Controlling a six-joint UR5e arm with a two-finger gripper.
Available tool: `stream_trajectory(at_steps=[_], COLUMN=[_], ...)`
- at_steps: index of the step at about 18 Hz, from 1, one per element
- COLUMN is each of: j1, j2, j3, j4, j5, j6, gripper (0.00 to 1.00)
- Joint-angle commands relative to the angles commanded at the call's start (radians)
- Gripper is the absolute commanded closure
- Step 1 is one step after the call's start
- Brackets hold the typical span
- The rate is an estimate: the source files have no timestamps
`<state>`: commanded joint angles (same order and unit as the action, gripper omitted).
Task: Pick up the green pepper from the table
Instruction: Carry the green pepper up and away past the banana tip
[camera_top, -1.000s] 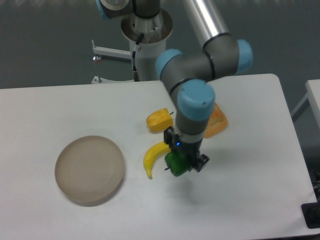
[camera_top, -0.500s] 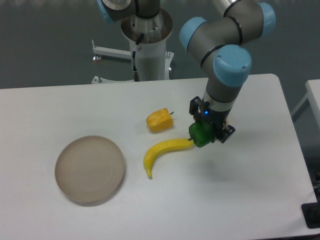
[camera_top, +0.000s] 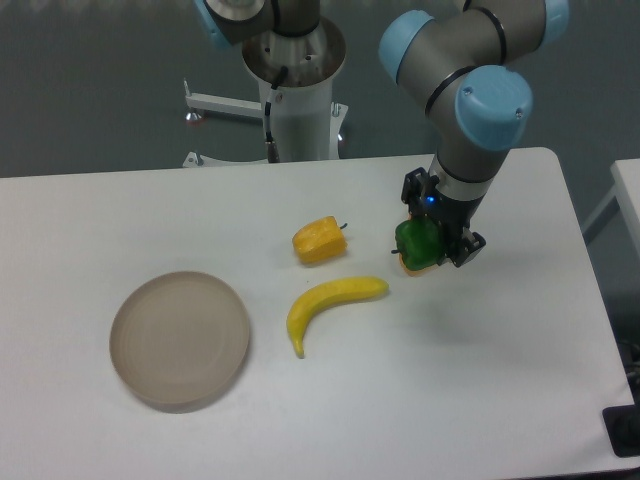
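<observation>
**Green pepper lifted and carried right**

Since the earlier frames the jaws (camera_top: 432, 243) have risen and moved right and back, off the banana (camera_top: 330, 304), closed on the green pepper (camera_top: 418, 242) above the worktop (camera_top: 480, 400). From the left: a round tan dish (camera_top: 179, 338), the banana, the yellow-orange pepper (camera_top: 319, 240). An orange sliver shows just under the green pepper. The worktop is white; behind it, the arm's base (camera_top: 296, 95) and a dark floor.

On the surface (camera_top: 500, 400) we see a plate (camera_top: 180, 339) at the left, a banana (camera_top: 330, 305) to its right, a second pepper (camera_top: 319, 240) behind the banana, and farther right the pepper (camera_top: 418, 243) in the pincer (camera_top: 436, 246).
</observation>
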<state>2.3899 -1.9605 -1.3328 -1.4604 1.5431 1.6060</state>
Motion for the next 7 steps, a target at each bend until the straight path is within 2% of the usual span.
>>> stream_trajectory(at_steps=[7], j1=[0.002], j2=[0.014], j3=[-0.016], j4=[0.003], j5=[0.017], j6=[0.034], gripper=[0.66])
